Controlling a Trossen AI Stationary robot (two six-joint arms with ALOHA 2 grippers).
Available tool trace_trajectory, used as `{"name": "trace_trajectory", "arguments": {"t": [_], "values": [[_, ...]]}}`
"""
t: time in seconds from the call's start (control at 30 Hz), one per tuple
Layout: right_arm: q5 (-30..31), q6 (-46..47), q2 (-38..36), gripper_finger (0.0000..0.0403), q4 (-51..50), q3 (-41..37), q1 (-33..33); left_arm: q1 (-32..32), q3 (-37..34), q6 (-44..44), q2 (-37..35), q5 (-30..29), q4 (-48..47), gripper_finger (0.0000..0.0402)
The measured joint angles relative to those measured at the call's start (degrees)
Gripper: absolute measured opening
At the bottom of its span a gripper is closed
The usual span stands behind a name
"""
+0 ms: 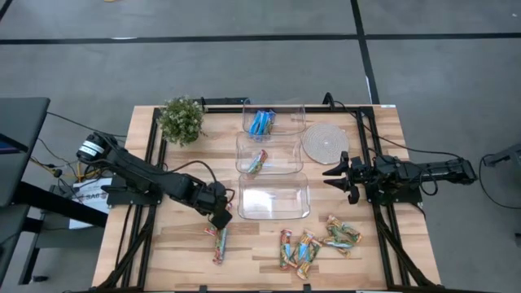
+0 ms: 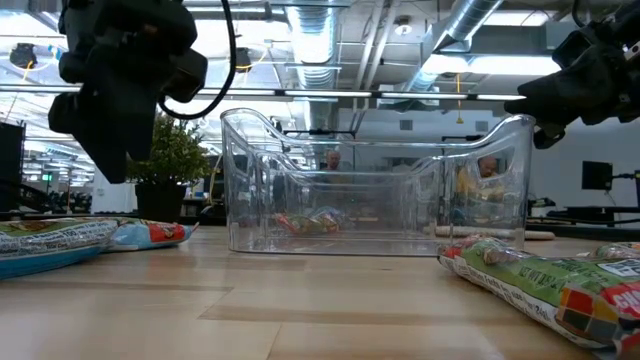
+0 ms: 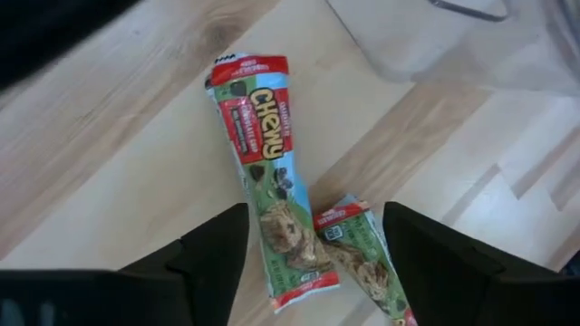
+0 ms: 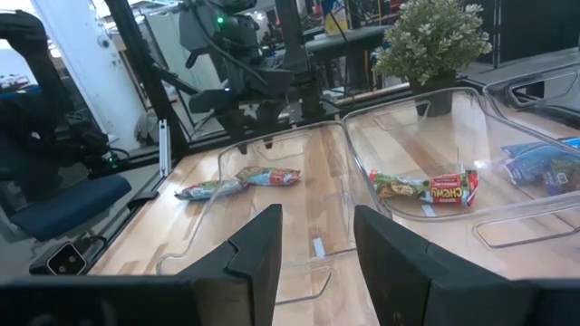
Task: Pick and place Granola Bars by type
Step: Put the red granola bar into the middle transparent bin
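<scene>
Fingers spread, our left gripper [image 3: 308,263] hovers over two red-green bars [image 1: 220,242] lying crossed on the near left of the table [image 1: 179,252], gripping nothing. Our right gripper [image 1: 335,174], also parted and empty, waits right of the tubs. We judge sorting barely begun: blue bars [image 1: 261,122] fill the far tub [image 1: 273,116], one red-green bar [image 1: 256,162] sits in the middle tub [image 1: 269,152], the near tub [image 1: 273,196] is bare (a cluster [image 1: 317,242] remains near right).

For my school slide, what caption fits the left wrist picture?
Open left gripper above two Chewy granola bars on the wooden table.
</scene>
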Motion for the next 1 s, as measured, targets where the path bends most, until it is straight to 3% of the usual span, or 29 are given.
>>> {"name": "trace_trajectory", "arguments": {"t": [0.47,1.0], "values": [[0.0,0.0,0.0,0.0134,0.0,0.0,0.0,0.3,0.0,-2.2,0.3,-0.4,-2.3,0.0247],[0.0,0.0,0.0,0.0134,0.0,0.0,0.0,-1.1,0.0,-0.3,8.8,-0.1,1.7,0.0242]]}}
